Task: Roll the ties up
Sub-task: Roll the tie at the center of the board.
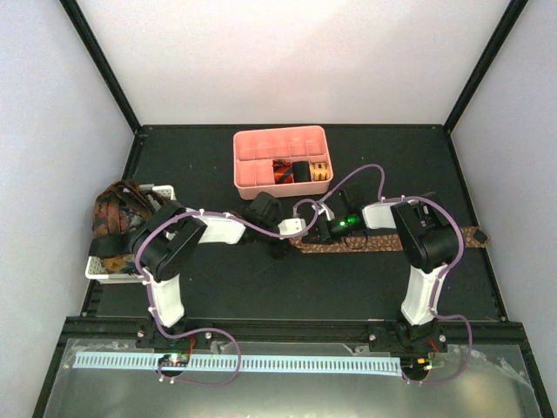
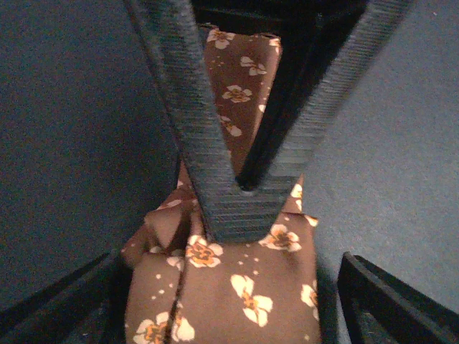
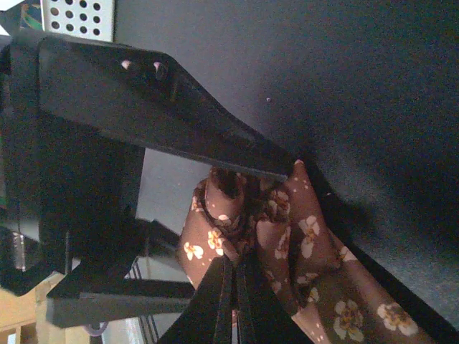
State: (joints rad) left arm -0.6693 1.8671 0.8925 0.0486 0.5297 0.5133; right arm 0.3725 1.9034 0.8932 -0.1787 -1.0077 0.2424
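Observation:
A brown tie with a small flower print [image 1: 383, 243] lies across the mat from the middle to the right. Its left end is loosely rolled [image 3: 240, 208]. My right gripper [image 3: 233, 264] is shut on this rolled end; in the left wrist view its ribbed fingers [image 2: 215, 165] meet in a V on the brown tie [image 2: 237, 279]. My left gripper [image 2: 229, 276] is open, with one finger on each side of the tie. It shows side-on in the right wrist view [image 3: 165, 122]. More ties [image 1: 117, 213] are heaped at the left. Rolled ties [image 1: 300, 171] sit in the pink tray.
The pink compartmented tray [image 1: 278, 138] stands at the back centre. A white slotted basket [image 1: 164, 189] holds the heap of ties at the left edge. Both arms meet over the middle of the black mat, with purple cables looping between them.

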